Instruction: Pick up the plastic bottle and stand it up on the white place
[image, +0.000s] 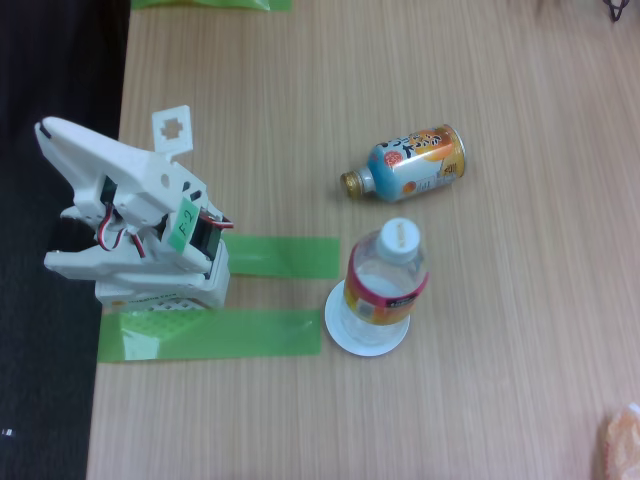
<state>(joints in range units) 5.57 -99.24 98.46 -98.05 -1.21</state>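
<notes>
The plastic bottle (386, 275) stands upright on the white place (366, 336), a small round plate. It is clear, with a white cap and a pink and yellow label. My white arm (140, 225) is folded up at the left edge of the table, well away from the bottle, with nothing in it. My gripper (120, 215) is part of that folded mass. How its jaws stand is unclear from this angle.
A blue-and-orange can-shaped bottle (410, 165) with a gold cap lies on its side behind the plate. Two green tape strips (285, 257) (215, 335) lie between the arm and the plate. The table's left edge borders a dark floor.
</notes>
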